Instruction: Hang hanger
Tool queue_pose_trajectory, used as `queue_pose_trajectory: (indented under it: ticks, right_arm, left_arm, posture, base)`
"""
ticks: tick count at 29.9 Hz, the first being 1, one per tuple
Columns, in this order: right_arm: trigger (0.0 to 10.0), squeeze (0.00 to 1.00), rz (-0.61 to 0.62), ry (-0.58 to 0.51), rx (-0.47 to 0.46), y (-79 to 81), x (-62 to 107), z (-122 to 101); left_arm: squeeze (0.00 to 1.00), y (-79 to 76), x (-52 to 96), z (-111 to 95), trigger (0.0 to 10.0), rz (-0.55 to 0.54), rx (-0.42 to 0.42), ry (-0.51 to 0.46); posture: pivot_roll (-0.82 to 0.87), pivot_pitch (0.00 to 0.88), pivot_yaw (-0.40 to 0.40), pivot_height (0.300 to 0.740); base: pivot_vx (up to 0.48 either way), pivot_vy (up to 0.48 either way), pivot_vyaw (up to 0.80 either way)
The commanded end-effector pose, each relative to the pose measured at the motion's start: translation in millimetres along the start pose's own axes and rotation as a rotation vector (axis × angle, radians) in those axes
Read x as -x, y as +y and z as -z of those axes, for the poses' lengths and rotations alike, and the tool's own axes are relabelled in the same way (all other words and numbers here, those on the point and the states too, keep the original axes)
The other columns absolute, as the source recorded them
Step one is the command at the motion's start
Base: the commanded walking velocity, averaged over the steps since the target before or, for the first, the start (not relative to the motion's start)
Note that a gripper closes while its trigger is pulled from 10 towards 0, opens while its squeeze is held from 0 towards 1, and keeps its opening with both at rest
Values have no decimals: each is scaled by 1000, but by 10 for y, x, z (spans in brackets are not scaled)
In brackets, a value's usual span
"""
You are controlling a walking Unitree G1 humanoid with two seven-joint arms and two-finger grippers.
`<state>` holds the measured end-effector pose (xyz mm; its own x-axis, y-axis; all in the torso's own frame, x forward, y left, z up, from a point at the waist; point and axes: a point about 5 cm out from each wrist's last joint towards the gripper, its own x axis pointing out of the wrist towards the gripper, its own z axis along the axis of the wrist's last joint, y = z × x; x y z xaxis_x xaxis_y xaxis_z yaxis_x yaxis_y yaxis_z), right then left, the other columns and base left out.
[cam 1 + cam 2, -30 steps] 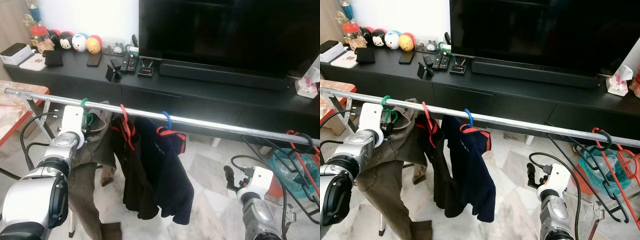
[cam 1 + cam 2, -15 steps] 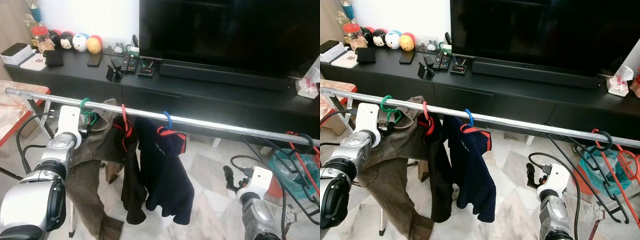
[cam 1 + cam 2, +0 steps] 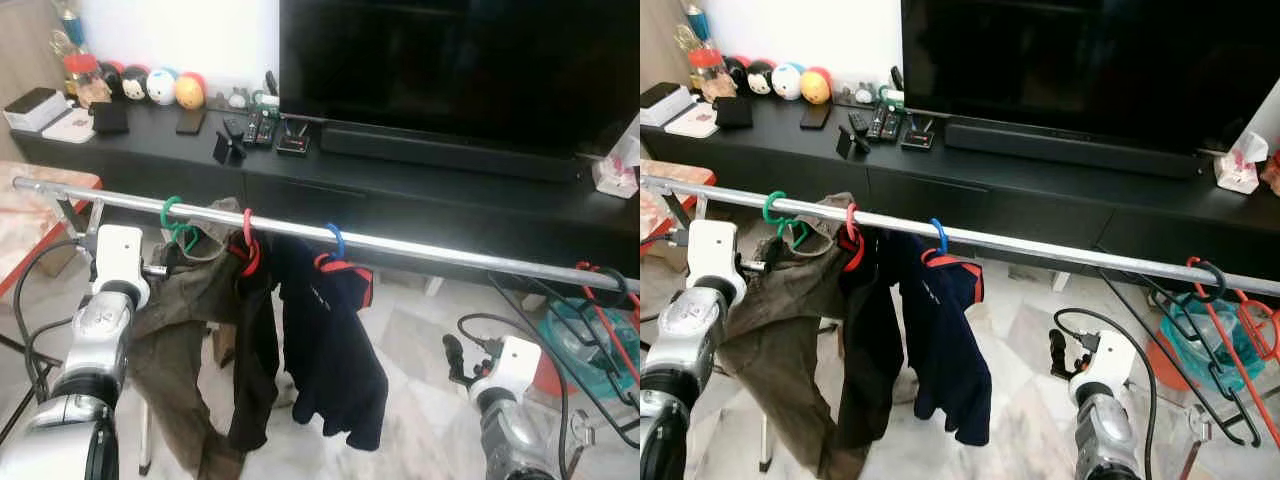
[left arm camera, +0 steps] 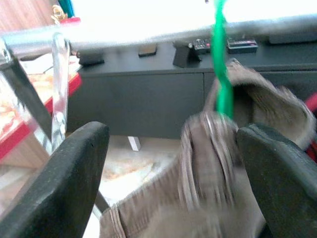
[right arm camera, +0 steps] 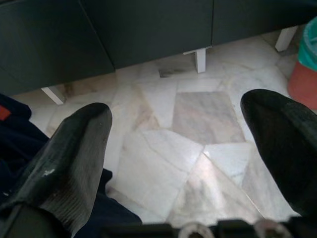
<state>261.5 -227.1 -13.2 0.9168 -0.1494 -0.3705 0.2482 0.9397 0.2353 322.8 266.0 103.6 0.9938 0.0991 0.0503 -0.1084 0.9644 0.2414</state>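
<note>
Left eye view: the green hanger (image 3: pixel 176 222) sits hooked over the silver rail (image 3: pixel 400 248), carrying the brown trousers (image 3: pixel 185 330), which droop toward the floor. Just beside it hang a red hanger (image 3: pixel 247 250) with a dark garment and a blue hanger (image 3: pixel 334 243) with a navy top (image 3: pixel 330 340). The left pincer (image 3: pixel 155 268) is at the trousers' waistband, just below the green hook. Low on the other side, the right pincer (image 3: pixel 450 357) points out over the marble floor, idle. At the rail's far right end hangs a bunch of empty hangers (image 3: pixel 600 320).

Right eye view: same line-up, with the TV worktop (image 3: pixel 1040 190) behind the rail.

Left wrist view: the two black fingers (image 4: pixel 69 183) are spread wide, with the green hanger's stem and a blurred fold of brown cloth between them. Nothing is pinched, though the cloth lies close against one finger.

Right wrist view: the fingers (image 5: pixel 69 163) are wide apart over bare floor, holding nothing, with a bit of navy fabric at the edge.

By my judgement, the hanging is done and what's left is getting clear. The risk: a finger snagging the waistband on the way out could tug the trousers off the hanger, or lift the green hook off the rail. The neighbouring red hanger is close enough to be knocked along too.
</note>
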Motion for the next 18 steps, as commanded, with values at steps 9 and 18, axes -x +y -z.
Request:
queue_pose_trajectory:
  ticks: [9, 18]
  right_arm:
    - [10000, 0, 30, -7, 20, -135, 77, 47]
    - [10000, 0, 77, 31, 34, -242, 171, 174]
  left_arm:
    - [0, -7, 591, 472, 10000, -89, 24, 54]
    - [0, 90, 1173, 1179, 10000, -108, -15, 466]
  posture:
    - [88, 0, -63, 740]
    - [98, 0, -70, 740]
  base:
    - [0, 0, 0]
    - [0, 0, 0]
